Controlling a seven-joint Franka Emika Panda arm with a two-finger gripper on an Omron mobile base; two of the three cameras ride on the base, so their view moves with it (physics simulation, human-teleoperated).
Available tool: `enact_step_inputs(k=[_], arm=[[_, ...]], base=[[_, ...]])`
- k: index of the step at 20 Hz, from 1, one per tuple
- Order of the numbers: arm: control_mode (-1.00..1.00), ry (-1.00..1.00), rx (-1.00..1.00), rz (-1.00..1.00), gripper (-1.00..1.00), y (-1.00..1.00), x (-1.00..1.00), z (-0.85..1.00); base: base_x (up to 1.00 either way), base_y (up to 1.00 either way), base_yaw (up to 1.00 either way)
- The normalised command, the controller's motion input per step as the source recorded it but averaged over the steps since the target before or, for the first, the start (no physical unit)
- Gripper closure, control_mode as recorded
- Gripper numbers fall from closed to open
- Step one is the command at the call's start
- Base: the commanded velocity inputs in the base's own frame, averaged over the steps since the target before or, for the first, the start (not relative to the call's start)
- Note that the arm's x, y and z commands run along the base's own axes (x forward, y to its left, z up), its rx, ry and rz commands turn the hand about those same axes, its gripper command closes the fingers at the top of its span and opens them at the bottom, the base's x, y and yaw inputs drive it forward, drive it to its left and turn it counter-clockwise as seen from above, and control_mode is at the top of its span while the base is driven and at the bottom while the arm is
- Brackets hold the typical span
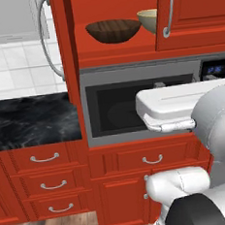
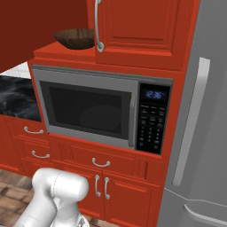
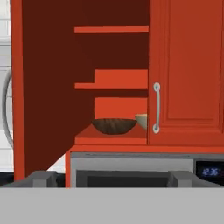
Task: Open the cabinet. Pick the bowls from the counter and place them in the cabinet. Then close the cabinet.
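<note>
Jaws (image 3: 111, 178) are spread wide and hold nothing; only the two dark tips are seen, low in the hand view, well short of the cabinet (image 3: 183, 74). Both bowls are already inside, on the bottom shelf: the dark wooden bowl (image 3: 113, 126) lies ahead of and above the jaws, almost on their centre line, and the pale bowl (image 3: 141, 120) stands just beside it, toward the shut right door.

What remains, by the look of it, is closing. The left door (image 3: 41, 87) is swung out toward the robot and stands ahead, above and off to the left of the jaws, its long axis upright. A push on its outer face back toward the right would be called for, so the jaws must first be carried leftward past its free edge.

Much is cut off. The pale bowl is half hidden behind the right door in the left base and hand views. The left door's curved handle (image 1: 46, 38) is seen only in part. The black desk (image 1: 32, 119) lies lower and to the left. The cabinet's top is out of frame.
</note>
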Motion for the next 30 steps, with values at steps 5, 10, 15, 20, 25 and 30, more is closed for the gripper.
enact_step_inputs(k=[5, 10, 15, 20, 25, 30], arm=[[-1.00, 0.00, 0.01, 0.00, -1.00, 0.42, 0.00, -0.18], [-1.00, -0.12, 0.00, 0.00, -1.00, 0.22, 0.00, -0.07], [-1.00, -0.12, 0.00, 0.00, -1.00, 0.18, 0.13, -0.04], [-1.00, -0.08, 0.00, 0.00, -1.00, 0.02, 0.24, -0.12], [-1.00, -0.06, 0.00, -0.03, -1.00, 0.08, 0.27, -0.16], [-1.00, -0.08, 0.00, -0.06, -1.00, 0.18, 0.11, -0.05]], base=[[0.00, 0.00, 0.00], [0.00, 0.00, 0.00], [0.00, 0.00, 0.00], [0.00, 0.00, 0.00], [0.00, 0.00, 0.00], [0.00, 0.00, 0.00]])
